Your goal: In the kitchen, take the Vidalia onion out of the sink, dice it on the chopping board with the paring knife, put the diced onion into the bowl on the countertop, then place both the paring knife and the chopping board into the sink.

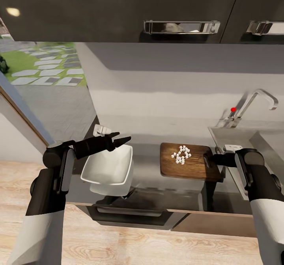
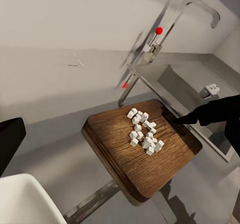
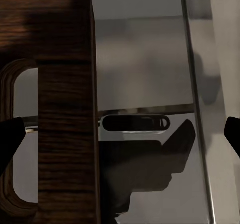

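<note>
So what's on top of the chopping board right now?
A small pile of white onion cubes sits on the chopping board. The right claw is at its sink-side end, covering part of that edge.

Your left end effector (image 1: 123, 140) hangs over the far rim of the bowl (image 1: 107, 167) on the counter (image 1: 148, 154), the chopping board (image 1: 190, 161) with the diced onion (image 1: 181, 154) lies between it and your right end effector (image 1: 208, 161), and the sink (image 1: 260, 139) sits beyond that.
</note>
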